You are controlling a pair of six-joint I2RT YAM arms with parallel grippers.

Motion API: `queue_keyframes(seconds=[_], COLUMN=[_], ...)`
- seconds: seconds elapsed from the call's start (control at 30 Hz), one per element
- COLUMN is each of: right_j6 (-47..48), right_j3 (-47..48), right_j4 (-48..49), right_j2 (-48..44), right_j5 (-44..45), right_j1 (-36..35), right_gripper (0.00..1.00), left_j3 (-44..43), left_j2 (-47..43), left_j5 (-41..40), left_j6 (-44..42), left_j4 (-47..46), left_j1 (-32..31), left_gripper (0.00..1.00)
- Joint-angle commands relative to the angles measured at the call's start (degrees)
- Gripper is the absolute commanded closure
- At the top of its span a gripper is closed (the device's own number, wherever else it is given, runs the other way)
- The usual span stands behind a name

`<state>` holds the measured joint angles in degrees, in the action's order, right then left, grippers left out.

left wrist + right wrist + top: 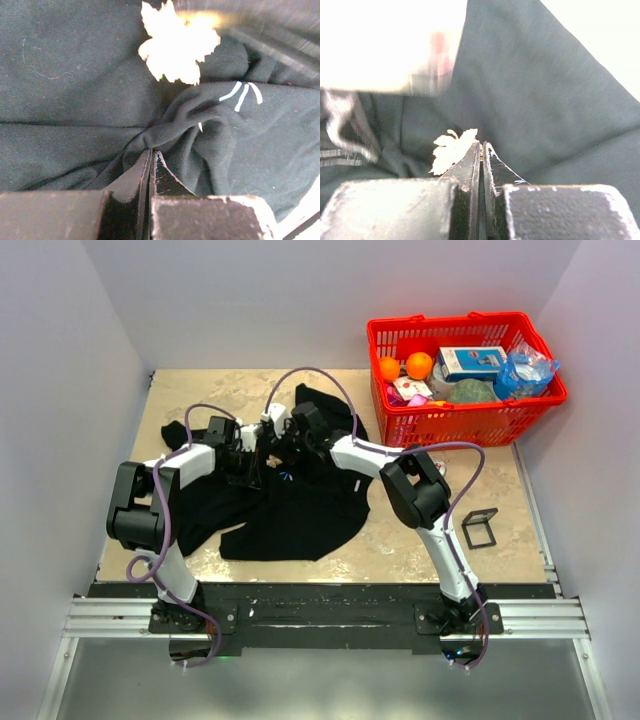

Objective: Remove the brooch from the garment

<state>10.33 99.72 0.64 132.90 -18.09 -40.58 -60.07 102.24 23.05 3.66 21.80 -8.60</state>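
Note:
The garment [300, 510] is a black T-shirt spread crumpled on the table, seen close up as dark cloth [75, 80] [545, 100]. The brooch [177, 47] [451, 150] is a pale gold leaf pinned on it. My right gripper [481, 145] [285, 445] is shut, its tips pinching the leaf's right edge. My left gripper [151, 151] [255, 455] is shut on a gathered fold of the cloth just below the brooch. Three short white marks [240, 95] show on the cloth to the right of that fold.
A red basket [450, 412] with oranges, a box and packets stands at the back right. A small black frame stand [480, 528] sits on the table right of the shirt. White walls close in the left, back and right sides.

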Motion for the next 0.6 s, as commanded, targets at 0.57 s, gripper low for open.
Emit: queue_keyframes(seconds=[0.57], right_j6=[30.9], right_j3=[-14.6], right_j4=[22.5], right_j2=[-14.5], right_j5=[2.0], right_j1=[-3.5], right_gripper=[1.00], left_j3=[-6.5], left_j2=[-5.6], left_j5=[32.9], left_j6=[2.8], left_j4=[-1.6], left_j1=[5.7], left_gripper=[1.00])
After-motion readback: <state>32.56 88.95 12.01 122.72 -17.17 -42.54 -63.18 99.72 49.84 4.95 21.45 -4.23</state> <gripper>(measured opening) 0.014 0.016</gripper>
